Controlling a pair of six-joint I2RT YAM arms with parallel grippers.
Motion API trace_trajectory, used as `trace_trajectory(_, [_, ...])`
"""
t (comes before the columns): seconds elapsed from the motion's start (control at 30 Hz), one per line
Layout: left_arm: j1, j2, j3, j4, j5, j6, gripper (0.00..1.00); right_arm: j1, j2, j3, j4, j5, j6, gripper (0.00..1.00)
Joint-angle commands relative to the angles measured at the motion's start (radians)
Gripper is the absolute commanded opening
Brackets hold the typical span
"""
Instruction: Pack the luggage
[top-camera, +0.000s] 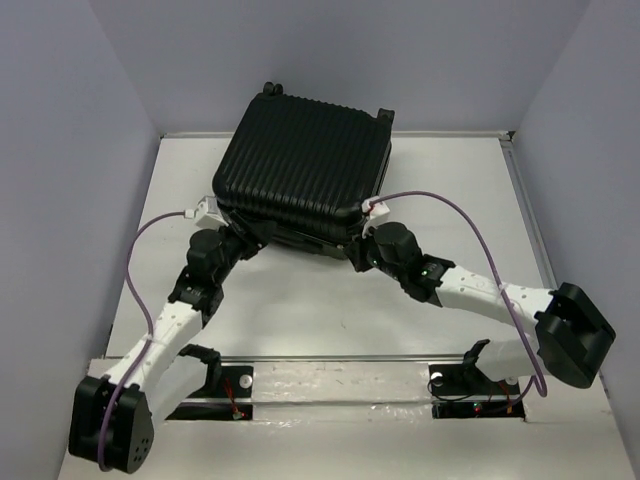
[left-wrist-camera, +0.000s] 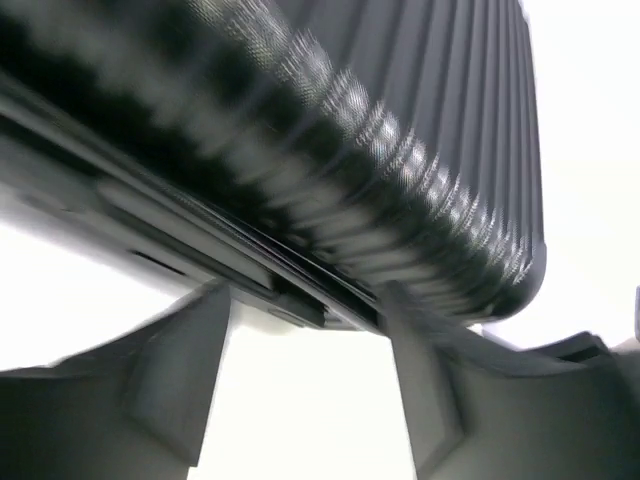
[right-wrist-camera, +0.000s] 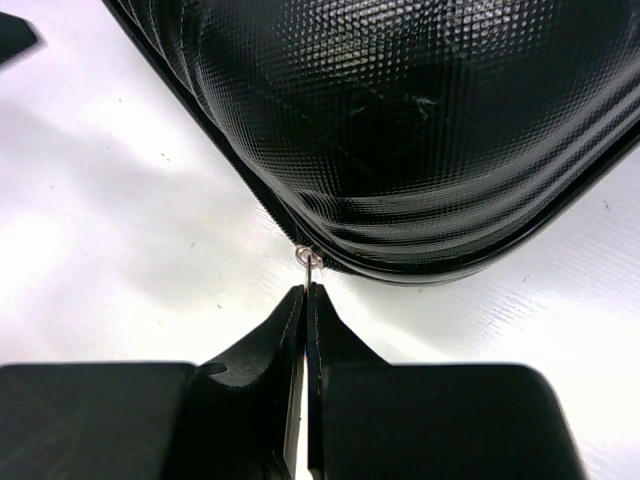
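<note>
Lying flat, ribbed shell up, the black hard-shell suitcase (top-camera: 300, 160) sits toward the far edge of the white table (top-camera: 450, 200), roughly midway between its left and right edges (caster wheels pointing to the far edge). At the case's near right corner, the right gripper (right-wrist-camera: 305, 292) is pressed together on the small metal zipper pull (right-wrist-camera: 311, 262). At the near left corner, the left gripper (left-wrist-camera: 305, 300) is spread, its fingertips (left-wrist-camera: 212, 305) against the shell's seam in a blurred wrist view.
</note>
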Motion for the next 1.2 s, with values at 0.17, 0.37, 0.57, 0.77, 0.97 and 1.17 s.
trace_trajectory(0.17, [0.144, 0.026, -0.138, 0.013, 0.053, -0.029, 0.59, -0.005, -0.018, -0.021, 0.041, -0.02, 0.048, 0.07])
trace_trajectory(0.37, [0.157, 0.164, -0.119, 0.221, 0.109, -0.08, 0.77, -0.005, -0.038, -0.032, 0.039, -0.035, 0.04, 0.07])
trace_trajectory(0.57, [0.157, 0.3, -0.112, 0.391, 0.116, -0.12, 0.79, -0.005, -0.035, -0.046, 0.042, -0.043, 0.046, 0.07])
trace_trajectory(0.77, [0.152, 0.454, -0.098, 0.51, 0.102, -0.172, 0.64, -0.005, -0.027, -0.052, 0.059, -0.058, 0.052, 0.07])
trace_trajectory(0.97, [0.146, 0.555, -0.122, 0.726, 0.03, -0.292, 0.55, -0.005, -0.038, -0.073, 0.087, -0.086, 0.057, 0.07])
trace_trajectory(1.17, [0.101, 0.618, -0.152, 0.912, -0.093, -0.364, 0.59, -0.005, -0.052, -0.092, 0.09, -0.084, 0.058, 0.07])
